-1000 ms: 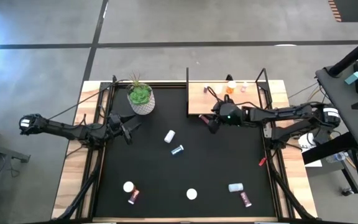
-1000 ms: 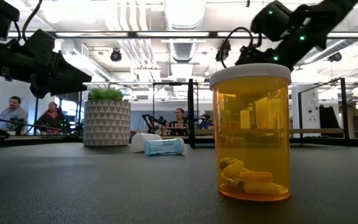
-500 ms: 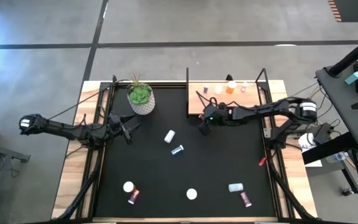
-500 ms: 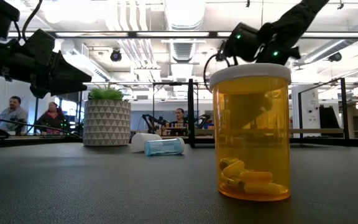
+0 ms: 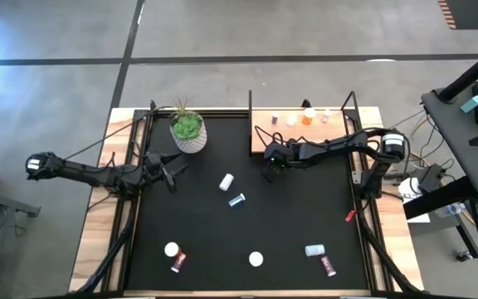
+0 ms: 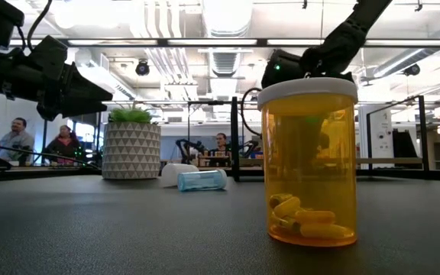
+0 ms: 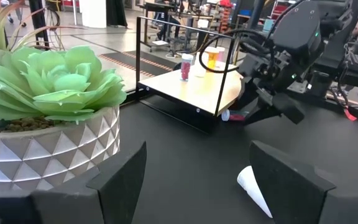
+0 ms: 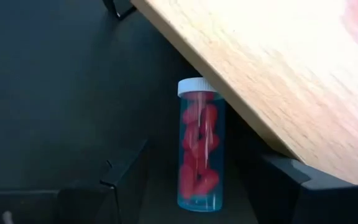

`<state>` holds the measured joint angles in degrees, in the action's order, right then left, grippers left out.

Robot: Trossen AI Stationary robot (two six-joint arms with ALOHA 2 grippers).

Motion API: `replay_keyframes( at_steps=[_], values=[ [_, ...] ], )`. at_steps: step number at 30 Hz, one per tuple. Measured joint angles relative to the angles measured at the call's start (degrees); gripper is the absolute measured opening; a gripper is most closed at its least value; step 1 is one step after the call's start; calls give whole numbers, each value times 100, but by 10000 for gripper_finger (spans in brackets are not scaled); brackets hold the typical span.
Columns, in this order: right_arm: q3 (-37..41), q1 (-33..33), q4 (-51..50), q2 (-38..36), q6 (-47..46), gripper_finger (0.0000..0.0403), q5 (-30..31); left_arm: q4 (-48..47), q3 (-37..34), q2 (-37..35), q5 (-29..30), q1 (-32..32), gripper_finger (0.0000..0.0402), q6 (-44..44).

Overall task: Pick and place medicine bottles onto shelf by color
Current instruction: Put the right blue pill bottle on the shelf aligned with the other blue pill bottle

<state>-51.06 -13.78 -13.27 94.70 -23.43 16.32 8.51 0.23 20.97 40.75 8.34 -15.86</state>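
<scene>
My right end effector (image 5: 269,169) hangs with its fingers (image 8: 126,171) apart and empty, straddling a red-pill bottle (image 8: 199,144) that lies on the desk against the shelf (image 5: 282,137) edge. If I close now, the far finger could catch the wooden board instead of the bottle, or nudge it so it rolls under the overhang (there is little room on that side). A shallow pinch on the round wall could also squirt it away. My left end effector (image 5: 171,173) waits open beside the plant pot (image 5: 187,131), with other bottles lying well apart across the mat.
</scene>
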Motion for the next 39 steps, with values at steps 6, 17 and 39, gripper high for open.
replay_keyframes(
  at_steps=[6, 17, 39],
  values=[
    [9, 2, 33, 88, 40, 197, -24, -2, 1, -1, 0, -1, 270, 0],
    [150, 90, -154, -193, 113, 184, -128, 0, 2, -3, 1, -2, 270, 0],
    [170, 72, 36, -126, 228, 104, -66, 0, 1, -4, 2, -2, 270, 0]
  ],
)
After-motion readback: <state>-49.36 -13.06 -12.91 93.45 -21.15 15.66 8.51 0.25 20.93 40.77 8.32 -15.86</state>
